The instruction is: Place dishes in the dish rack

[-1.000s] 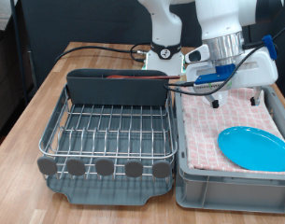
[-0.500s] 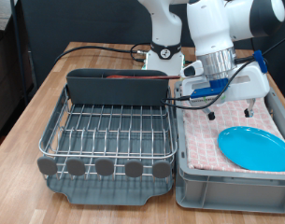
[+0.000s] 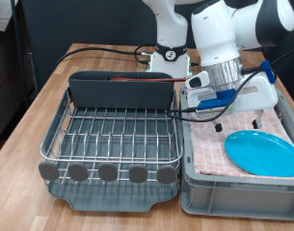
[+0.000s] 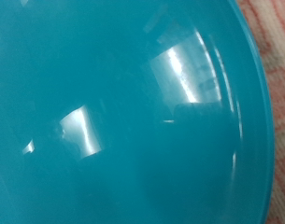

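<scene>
The light-blue plate lies flat on the pink checkered cloth in the grey bin at the exterior view's right. It fills the wrist view, where no fingers show. My gripper hangs open and empty just above the bin, over the plate's far edge. The dish rack stands at the exterior view's left with a bare wire grid. A reddish-brown wooden spoon lies in its tall back compartment. The white cup is out of view.
Black cables run across the wooden table behind the rack. The robot base stands at the back. Pink cloth shows at the wrist view's corner beside the plate.
The gripper has come down, closer to the plate. The plate, rack and spoon have not moved.
</scene>
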`<state>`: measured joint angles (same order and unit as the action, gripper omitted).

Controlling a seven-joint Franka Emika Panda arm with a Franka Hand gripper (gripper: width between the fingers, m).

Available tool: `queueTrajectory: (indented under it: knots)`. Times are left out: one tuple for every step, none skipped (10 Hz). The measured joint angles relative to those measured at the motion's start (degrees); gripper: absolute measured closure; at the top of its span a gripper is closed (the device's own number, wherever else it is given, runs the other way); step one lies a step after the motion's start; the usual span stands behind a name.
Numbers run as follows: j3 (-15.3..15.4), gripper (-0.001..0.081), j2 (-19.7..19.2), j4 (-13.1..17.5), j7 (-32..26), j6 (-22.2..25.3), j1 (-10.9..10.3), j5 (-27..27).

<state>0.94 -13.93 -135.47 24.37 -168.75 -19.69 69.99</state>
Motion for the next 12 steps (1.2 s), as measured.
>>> queueTrajectory:
  knots:
    - [0.1,0.0004,-0.5,0.4,-0.9,0.0,0.0,1.2]
    - [0.2,0.0004,-1.0,0.8,-1.8,0.0,0.0,2.2]
    - [0.3,0.0004,-1.4,1.1,-2.4,0.0,0.0,2.9]
    - [0.3,0.0004,-1.7,1.4,-2.7,0.0,0.0,3.2]
    - [0.3,0.0004,-2.1,1.7,-2.8,0.0,0.0,3.3]
    - [0.4,0.0004,-2.4,1.9,-2.9,0.0,0.0,3.3]
    - [0.4,0.0004,-2.6,2.1,-2.9,0.0,0.0,3.4]
    - [0.4,0.0004,-2.8,2.4,-3.1,0.1,0.0,3.5]
    - [0.5,0.0004,-3.0,2.6,-3.4,0.2,0.0,3.7]
    - [0.5,0.0004,-3.2,3.0,-3.5,0.3,0.0,3.8]
    - [0.5,0.0004,-3.5,3.4,-3.5,0.6,0.0,3.9]
    - [0.6,0.0004,-3.7,3.7,-3.9,0.7,0.0,4.6]
